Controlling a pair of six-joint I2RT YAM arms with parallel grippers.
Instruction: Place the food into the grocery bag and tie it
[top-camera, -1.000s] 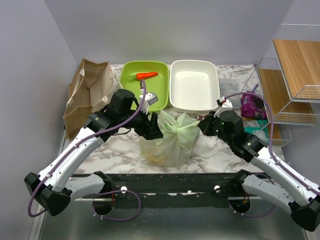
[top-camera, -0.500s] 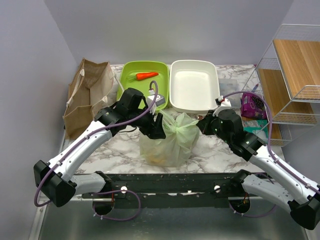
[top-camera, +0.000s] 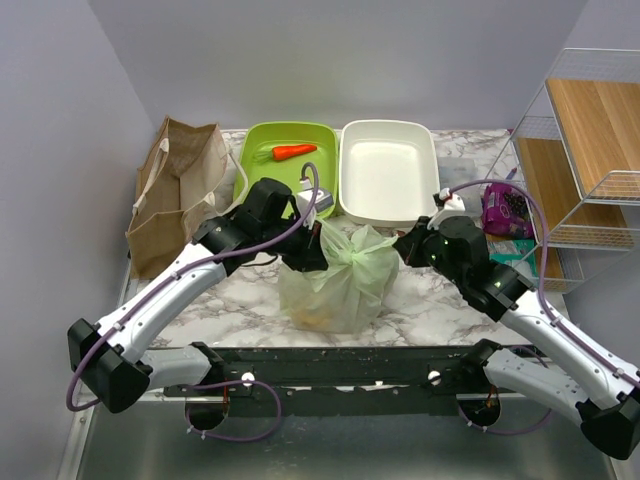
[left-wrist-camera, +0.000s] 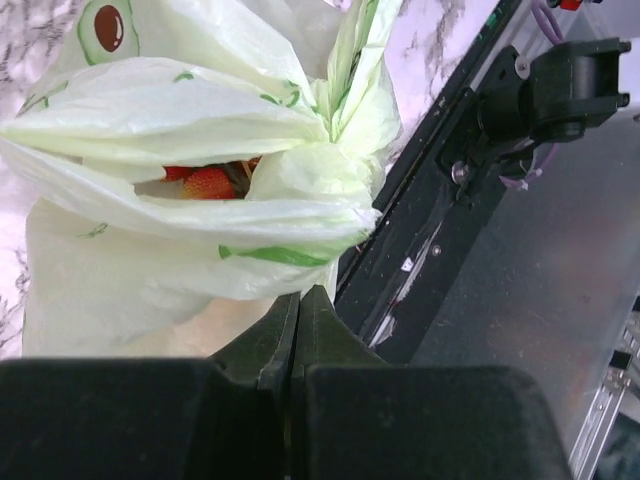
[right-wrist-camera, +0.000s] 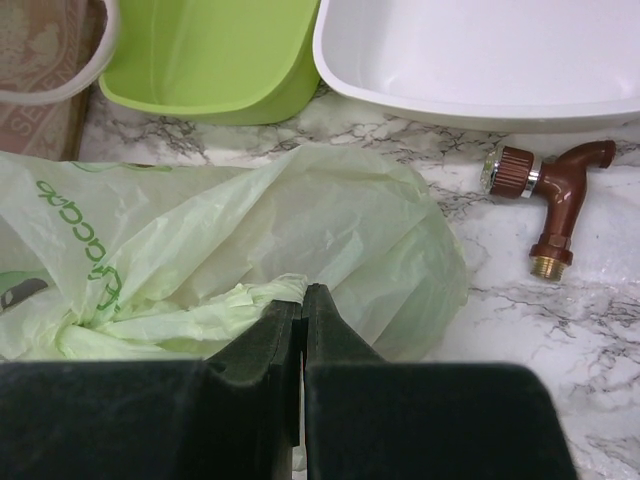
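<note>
The grocery bag, pale-green film with avocado prints, stands on the marble table between both arms. In the left wrist view its gathered mouth gapes a little, and red food shows inside. My left gripper is at the bag's upper left; its jaws are shut, and a fold of the bag's film runs into their tips. My right gripper is at the upper right, shut on a twisted strip of the bag.
A brown paper bag stands at the back left. Behind the grocery bag are a green tray holding a carrot and a white tray. A brown tap fitting lies on the marble. A wire rack fills the right side.
My left gripper has swung right and forward to the bag's top and shut there. The right arm has barely moved.
</note>
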